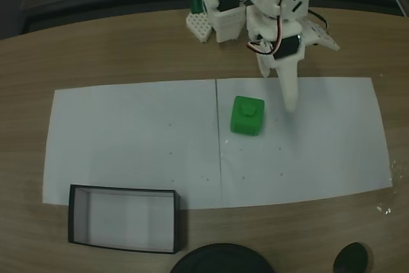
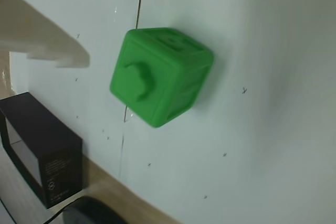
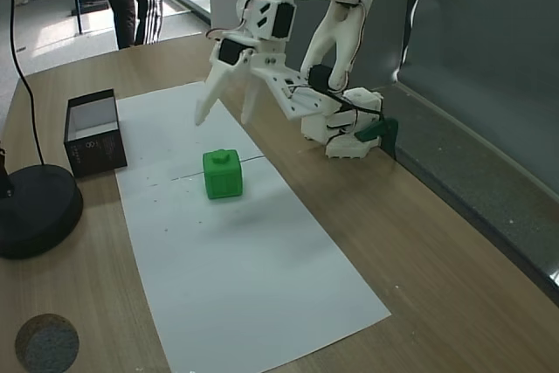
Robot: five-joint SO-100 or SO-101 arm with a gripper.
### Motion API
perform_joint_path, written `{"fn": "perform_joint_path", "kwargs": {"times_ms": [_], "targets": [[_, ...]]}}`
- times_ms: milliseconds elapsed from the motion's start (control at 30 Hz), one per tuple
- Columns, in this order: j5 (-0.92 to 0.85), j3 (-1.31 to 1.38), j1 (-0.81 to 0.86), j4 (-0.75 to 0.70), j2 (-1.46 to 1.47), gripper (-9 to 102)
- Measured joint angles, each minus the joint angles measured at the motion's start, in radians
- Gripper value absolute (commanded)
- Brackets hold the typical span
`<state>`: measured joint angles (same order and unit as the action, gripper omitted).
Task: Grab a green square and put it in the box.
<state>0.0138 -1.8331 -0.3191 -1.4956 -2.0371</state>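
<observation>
- The gripper [image 3: 224,117] hung above the white paper with its two white fingers spread apart and nothing between them, so it was released.
- In a fixed view from the side, one finger [image 3: 206,104] pointed down and to the left, and the other [image 3: 248,99] hung just right of it, both clear of the paper.
- In a fixed view from above, a single long white finger [image 1: 289,91] pointed down toward the sheet, its tip just right of the green square [image 1: 247,116].
- In the wrist view, a blurred pale finger [image 2: 42,38] came in from the left edge, near the green square [image 2: 160,74] but not touching it.
- The green square [image 3: 224,173] sat on the white paper [image 3: 236,251], near the seam where two sheets met, with its round knob facing up.
- It lay free, close beneath and beside the gripper, with no contact visible.
- The box [image 1: 125,220], with thin black walls and a white floor, stood partly on the wooden desk [image 1: 115,49] and partly on the edge of the paper, well apart from the green square; nothing lay inside it.
- In the side view, the box [image 3: 93,132] was at the left edge of the paper, and a round black disc [image 3: 35,211] rested on the desk near it.
- The white arm base [image 3: 345,128] stood at the desk's far side, beside the paper.
</observation>
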Motion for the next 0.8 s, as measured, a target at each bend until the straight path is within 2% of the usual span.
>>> {"fn": "perform_joint_path", "kwargs": {"times_ms": [233, 600, 800], "targets": [[-0.011, 0.002, 0.032, 0.002, 0.291, 42], [-0.011, 0.002, 0.175, 0.009, 0.334, 42], [-0.011, -0.034, 0.173, 0.012, 0.334, 42]]}}
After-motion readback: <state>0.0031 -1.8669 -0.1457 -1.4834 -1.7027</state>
